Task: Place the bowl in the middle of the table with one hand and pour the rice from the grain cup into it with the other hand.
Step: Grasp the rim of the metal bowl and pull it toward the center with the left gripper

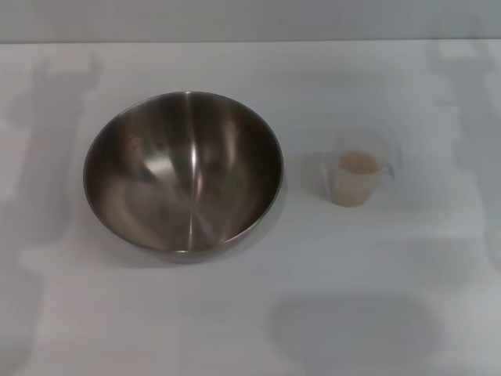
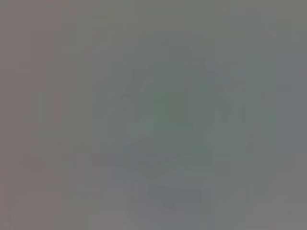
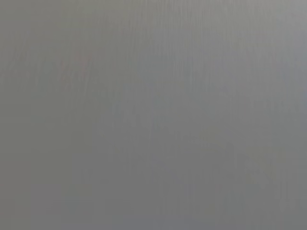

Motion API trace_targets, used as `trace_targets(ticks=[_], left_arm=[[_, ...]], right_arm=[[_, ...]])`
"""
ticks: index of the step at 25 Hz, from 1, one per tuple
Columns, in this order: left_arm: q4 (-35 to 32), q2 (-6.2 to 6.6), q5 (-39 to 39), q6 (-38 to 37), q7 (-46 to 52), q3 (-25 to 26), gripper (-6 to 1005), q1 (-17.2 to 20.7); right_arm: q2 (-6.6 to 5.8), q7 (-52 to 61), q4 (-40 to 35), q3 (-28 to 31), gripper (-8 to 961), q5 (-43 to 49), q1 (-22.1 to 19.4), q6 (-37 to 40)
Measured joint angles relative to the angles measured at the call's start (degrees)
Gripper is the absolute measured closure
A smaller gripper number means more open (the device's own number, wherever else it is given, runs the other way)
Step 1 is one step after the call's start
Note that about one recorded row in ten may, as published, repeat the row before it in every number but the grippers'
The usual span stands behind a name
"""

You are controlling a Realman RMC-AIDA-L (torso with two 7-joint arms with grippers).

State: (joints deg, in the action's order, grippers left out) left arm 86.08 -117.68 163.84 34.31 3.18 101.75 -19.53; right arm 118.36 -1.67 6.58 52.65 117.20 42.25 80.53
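The steel bowl [image 1: 182, 172] stands upright on the white table [image 1: 250, 313], left of centre in the head view, and its inside holds nothing. The clear grain cup [image 1: 356, 176] stands upright to the right of the bowl, apart from it, with its handle pointing right. Beige rice [image 1: 358, 163] fills the cup about halfway. Neither gripper shows in any view. Both wrist views show only a plain grey surface.
The table's far edge [image 1: 250, 41] runs across the top of the head view. Faint shadows lie on the table at the left, the right and the front.
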Motion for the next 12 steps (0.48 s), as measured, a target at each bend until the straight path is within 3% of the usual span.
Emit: trace_targets(ticks=[1,2,3,7,12], left_arm=[[2.4,-0.09,-0.8,5.6,-1.8,1.0,239,-0.5],[6.9,-0.22,-4.6,18.3,-7.2,3.8,241,-1.4],[6.9,-0.22,-4.6,18.3,-7.2,3.8,243,-1.4],[11.5,-0.29,-13.8,36.3,-15.9,9.1,252,-2.3],[13.1,-0.28,-18.2,47.5,-19.5,11.2,262,-2.4]], right_arm=[[-0.04,0.0,0.0,0.0,299,0.0,0.1,0.0],[-0.11,0.0,-0.1,0.0,299,-0.1,0.2,0.0],[-0.11,0.0,-0.1,0.0,299,-0.1,0.2,0.0],[-0.34,0.0,-0.5,0.0,299,-0.2,0.6,-0.1],[-0.55,0.0,-0.9,0.0,299,-0.1,0.8,-0.1]])
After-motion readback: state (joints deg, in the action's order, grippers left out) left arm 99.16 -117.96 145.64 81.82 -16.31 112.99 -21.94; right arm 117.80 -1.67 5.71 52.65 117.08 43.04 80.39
